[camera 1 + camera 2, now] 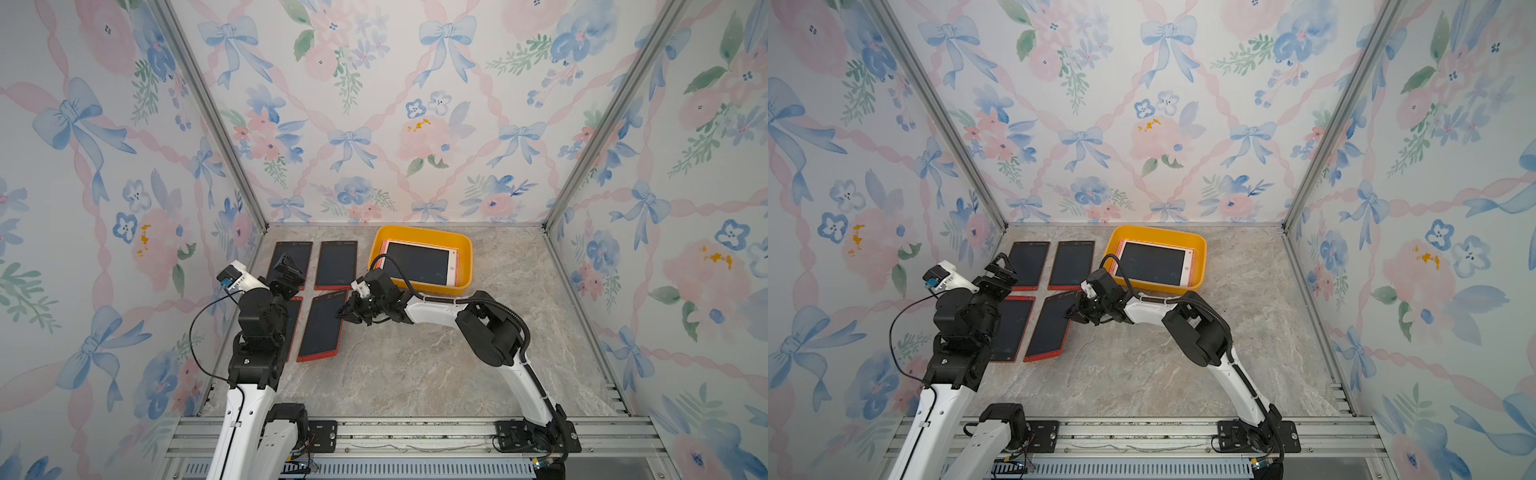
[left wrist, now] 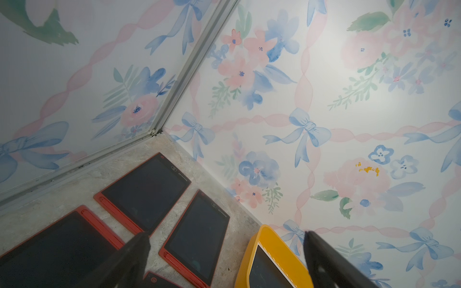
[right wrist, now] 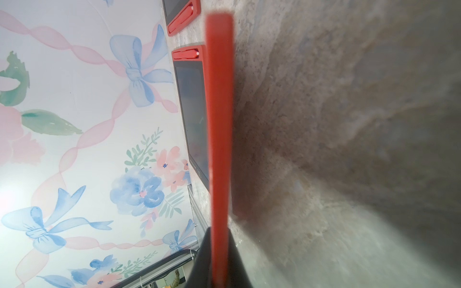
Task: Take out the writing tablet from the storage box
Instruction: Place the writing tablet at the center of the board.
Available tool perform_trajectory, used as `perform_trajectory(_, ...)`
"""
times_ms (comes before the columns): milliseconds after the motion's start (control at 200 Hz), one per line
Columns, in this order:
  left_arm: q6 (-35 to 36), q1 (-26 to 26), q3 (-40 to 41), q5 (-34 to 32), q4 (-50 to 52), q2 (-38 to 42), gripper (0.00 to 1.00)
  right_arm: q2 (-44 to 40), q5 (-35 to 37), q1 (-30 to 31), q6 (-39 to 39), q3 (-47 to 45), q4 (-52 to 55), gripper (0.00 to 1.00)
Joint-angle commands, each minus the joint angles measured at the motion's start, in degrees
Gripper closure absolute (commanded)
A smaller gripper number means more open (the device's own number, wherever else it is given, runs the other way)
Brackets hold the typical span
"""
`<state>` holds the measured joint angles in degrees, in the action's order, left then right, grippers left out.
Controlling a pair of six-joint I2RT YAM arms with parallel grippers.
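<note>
My right pincer [image 1: 346,312] is pinching a red writing tablet [image 1: 322,328] by its edge just beside the storage box [image 1: 419,231], inside which a pink tablet [image 1: 415,262] is lying, while my left pincer [image 1: 289,272] is hanging spread wide farther from it.

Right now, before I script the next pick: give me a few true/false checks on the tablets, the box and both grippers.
1. The right gripper is shut on the edge of a red-framed tablet. True.
2. The yellow storage box is empty. False: a pink-framed tablet lies inside it, screen up.
3. The left gripper is open. True.
4. The left gripper is carrying a tablet. False: nothing sits between its fingers. It hangs above the red tablets at the far left.
5. The gripped red-framed tablet lies flat on the table. False: it is tilted, with the gripped side raised.
</note>
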<state>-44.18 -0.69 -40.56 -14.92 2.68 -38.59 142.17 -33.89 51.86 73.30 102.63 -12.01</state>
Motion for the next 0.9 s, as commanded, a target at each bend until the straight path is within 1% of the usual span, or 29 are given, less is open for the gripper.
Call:
perform_trajectory(0, -0.67, 0.42, 0.87, 0.46, -1.26, 0.7, 0.02, 2.03, -0.06, 0.26, -0.96, 1.31, 3.05, 0.89)
perform_trajectory(200, -0.56, 0.5, 1.0, -0.11, -1.19, 0.97, 0.02, 1.43, 1.19, 0.26, -3.77, 2.03, 6.44, 0.88)
perform_trajectory(235, -0.51, 0.51, 1.0, -0.1, -1.2, 0.95, 0.02, 1.36, 1.24, 0.35, -3.94, 2.28, 6.75, 0.85)
perform_trajectory(345, -0.47, 0.53, 1.0, 0.06, -1.45, 0.86, 0.02, 1.39, 1.33, 0.35, -4.46, 2.56, 7.94, 0.72)
perform_trajectory(435, -0.58, 0.6, 1.0, 0.22, -1.64, 0.85, 0.02, 1.09, 1.84, 0.47, -5.04, 2.59, 9.09, 0.67)
perform_trajectory(610, -0.86, 0.68, 1.0, 0.45, -1.8, 0.91, 0.02, -0.09, 3.13, 0.38, -6.06, 1.79, 11.09, 0.64)
perform_trajectory(830, -1.06, 0.69, 1.0, 0.5, -1.92, 1.24, 0.02, -1.18, 4.29, 0.27, -6.41, 0.51, 12.01, 0.64)
perform_trajectory(845, -1.07, 0.69, 2.51, 0.58, -1.97, 1.31, 0.02, -1.18, 4.35, 0.29, -6.35, 0.51, 12.01, 0.64)
perform_trajectory(890, -1.08, 0.69, 2.76, 0.59, -1.93, 1.41, 0.02, -1.12, 4.31, 0.22, -6.24, 0.39, 11.92, 0.64)
